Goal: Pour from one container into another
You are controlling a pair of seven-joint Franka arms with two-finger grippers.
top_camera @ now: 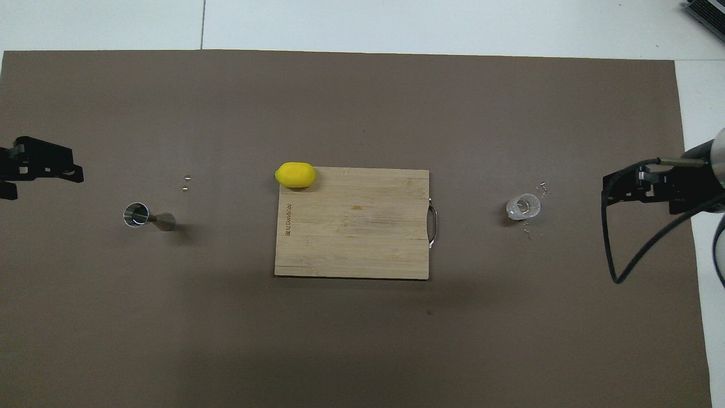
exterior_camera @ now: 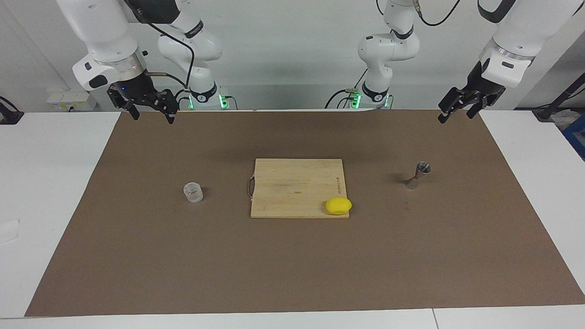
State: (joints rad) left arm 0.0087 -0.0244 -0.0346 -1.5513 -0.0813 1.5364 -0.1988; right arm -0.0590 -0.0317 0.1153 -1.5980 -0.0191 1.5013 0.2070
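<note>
Glass tumbler is seen left of centre, jigger at right; left gripper and right gripper are held wide open, empty, at the upper corners.

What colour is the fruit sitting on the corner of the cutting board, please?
The lemon is bright yellow, clearest in the overhead view.

Left gripper raised, spread, right gripper likewise

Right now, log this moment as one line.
left gripper: open, waiting | right gripper: open, waiting | glass: untouched | jigger: upright | pour: not started
</note>
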